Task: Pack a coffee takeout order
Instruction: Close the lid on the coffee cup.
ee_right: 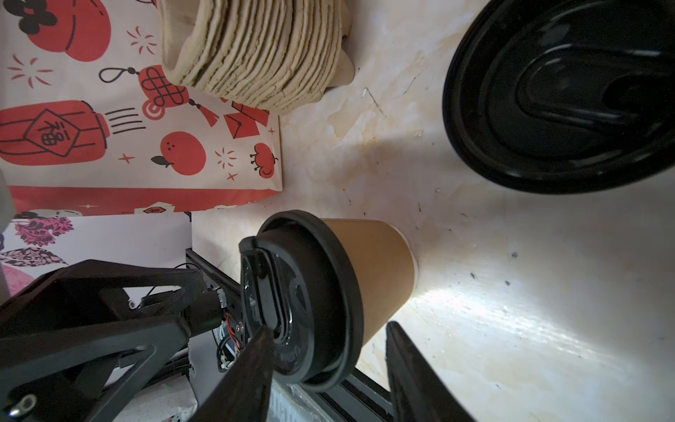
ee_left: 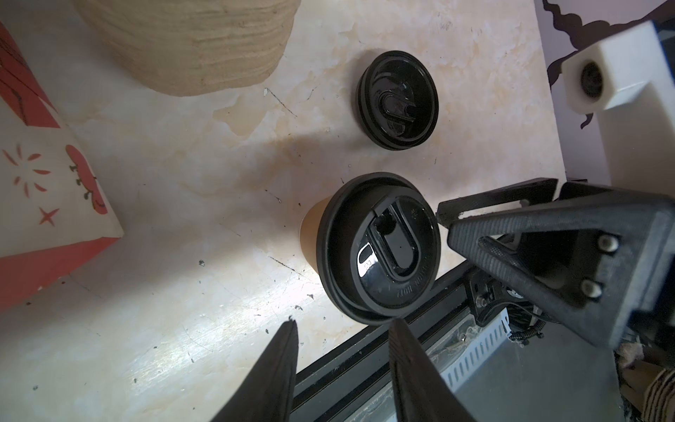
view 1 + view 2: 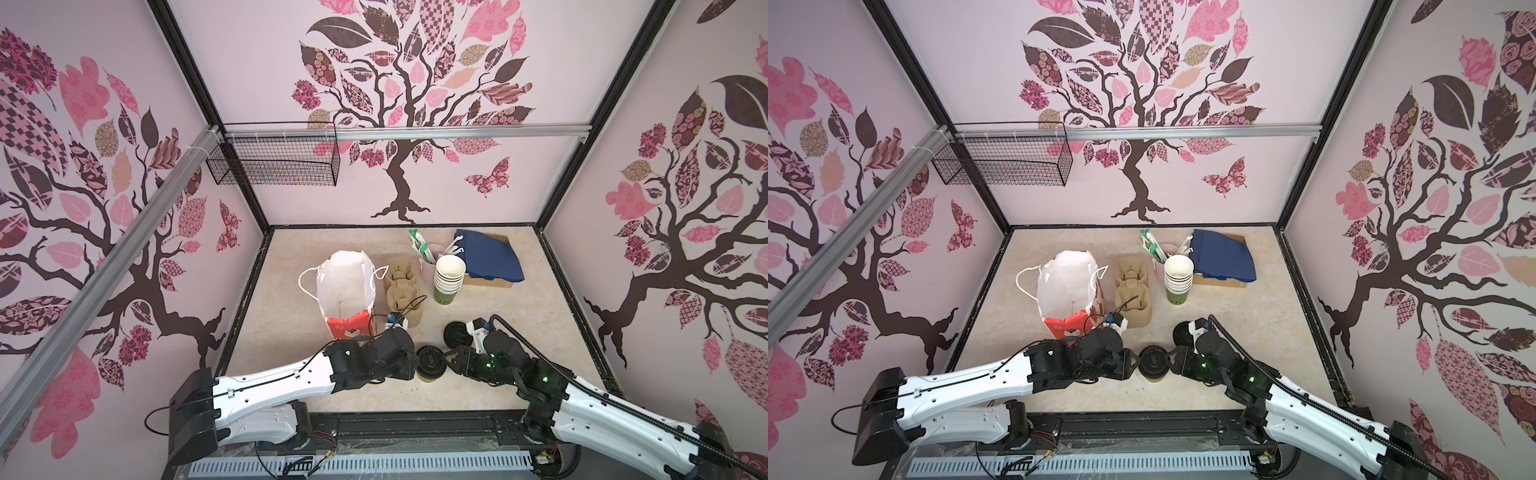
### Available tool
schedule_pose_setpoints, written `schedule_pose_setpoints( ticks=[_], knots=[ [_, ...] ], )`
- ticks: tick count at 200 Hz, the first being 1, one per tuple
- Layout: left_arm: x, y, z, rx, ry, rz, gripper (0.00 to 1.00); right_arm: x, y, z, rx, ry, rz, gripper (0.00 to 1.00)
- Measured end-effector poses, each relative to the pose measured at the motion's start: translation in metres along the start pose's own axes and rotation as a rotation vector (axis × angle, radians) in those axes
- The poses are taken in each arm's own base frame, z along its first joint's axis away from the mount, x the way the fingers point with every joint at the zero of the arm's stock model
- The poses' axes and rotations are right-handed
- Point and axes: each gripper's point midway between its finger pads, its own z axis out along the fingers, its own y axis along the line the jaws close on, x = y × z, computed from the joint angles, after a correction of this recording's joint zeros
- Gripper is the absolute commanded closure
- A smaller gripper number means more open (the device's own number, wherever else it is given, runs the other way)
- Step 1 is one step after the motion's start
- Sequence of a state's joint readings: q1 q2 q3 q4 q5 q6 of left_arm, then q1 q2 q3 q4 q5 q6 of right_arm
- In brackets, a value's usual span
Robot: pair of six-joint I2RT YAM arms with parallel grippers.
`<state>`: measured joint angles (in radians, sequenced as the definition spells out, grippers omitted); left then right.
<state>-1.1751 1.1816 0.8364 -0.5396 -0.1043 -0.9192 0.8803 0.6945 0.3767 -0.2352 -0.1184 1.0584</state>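
On the table [image 3: 519,332], forward of the paper bag [image 3: 345,286] and the carrier stack [image 3: 401,291], the lidded cup [image 3: 430,365] stands upright near the front edge, directly between the arms. The left claw [image 3: 414,368] sits just beside it, spread and empty; the right claw [image 3: 449,355] is equally close opposite, spread astride the lid's rim with no visible pinch. Both top views show mostly black lid; the right wrist view reveals the cup's brown wall and vertical axis.

A robot-lab test booth: black metal frame posts [image 3: 186,62] and pink tree-patterned wall panels [image 3: 415,104] are enclosing the beige marbled table [image 3: 274,324] at lower centre.
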Motion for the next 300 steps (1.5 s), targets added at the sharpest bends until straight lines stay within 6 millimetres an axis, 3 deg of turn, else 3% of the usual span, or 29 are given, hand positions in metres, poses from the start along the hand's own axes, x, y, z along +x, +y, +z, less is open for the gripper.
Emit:
schedule_pose_setpoints(
  ticks=[104,186,247,300],
  knots=[
    [-0.007,-0.007,0.015,0.048,0.023,-0.038,0.59,-0.001,-0.001,0.007,0.011,-0.001,0.004,0.59],
    [0.003,0.006,0.026,0.022,0.057,-0.067,0.66,0.002,-0.003,0.009,0.016,0.014,0.006,0.63],
    [0.001,0.002,0.028,0.050,0.052,-0.071,0.64,0.002,-0.003,0.011,0.014,0.018,0.006,0.65],
    [0.002,0.004,0.034,0.040,0.058,-0.072,0.69,0.003,-0.003,0.012,0.010,0.023,0.012,0.69]
  ],
)
